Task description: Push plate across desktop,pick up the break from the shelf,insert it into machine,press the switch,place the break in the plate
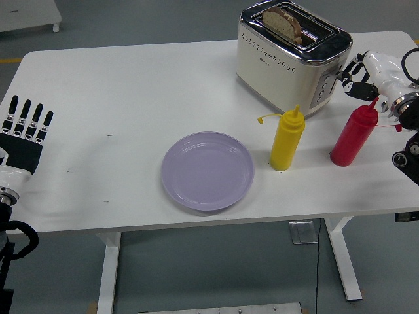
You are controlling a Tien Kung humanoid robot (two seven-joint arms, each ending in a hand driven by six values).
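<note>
My left hand (25, 134) hovered above the table's (131, 85) left edge, fingers straight and holding nothing. The lilac plate (207, 171) sat near the front edge, middle of the table. Right of it stood a yellow squeeze bottle (287, 139), then a red one (354, 135). Behind them the bread (283, 20) stuck up out of the toaster (292, 57). My right hand (368, 73) was at the toaster's switch end, fingers curled, gripping nothing.

White table (131, 85) w/ white legs (108, 275) on grey-green floor (216, 268). Black cable (318, 275) hangs under table's right side, nr floor socket plate (302, 232). Another white furniture piece (29, 14) top left.
</note>
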